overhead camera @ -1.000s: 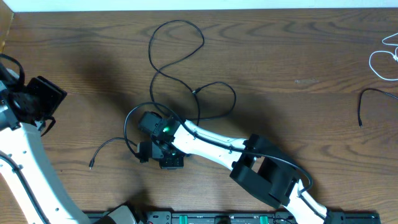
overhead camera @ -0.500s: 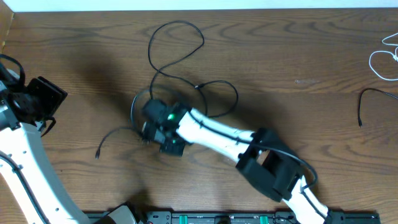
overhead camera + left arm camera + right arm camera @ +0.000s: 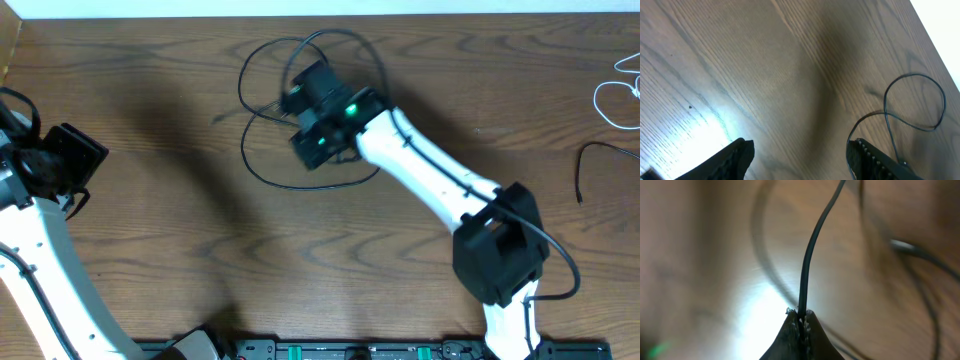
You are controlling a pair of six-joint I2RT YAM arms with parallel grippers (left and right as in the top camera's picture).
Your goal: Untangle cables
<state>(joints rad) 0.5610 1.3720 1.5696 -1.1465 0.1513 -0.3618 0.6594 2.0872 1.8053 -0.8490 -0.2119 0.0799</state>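
Note:
A long black cable [image 3: 246, 152] lies in loops on the wooden table, at the far middle. My right gripper [image 3: 298, 98] is over those loops and is shut on a strand of this black cable [image 3: 812, 255], which runs straight out from between the closed fingertips [image 3: 801, 317]. My left gripper [image 3: 70, 160] hovers at the table's left side, apart from the cable, open and empty [image 3: 800, 150]. A loop of the black cable [image 3: 915, 102] shows to its right. A white cable [image 3: 612, 100] and a short black cable [image 3: 600, 150] lie at the far right.
The table's far edge [image 3: 320, 16] runs just behind the cable loops. The right arm [image 3: 430, 175] stretches diagonally from the front right across the middle. The left arm [image 3: 45, 270] stands along the left side.
My right gripper has swung from the middle front up and to the right, taking the black cable with it. The cable's loose end on the left was dragged in. The left arm has not moved.

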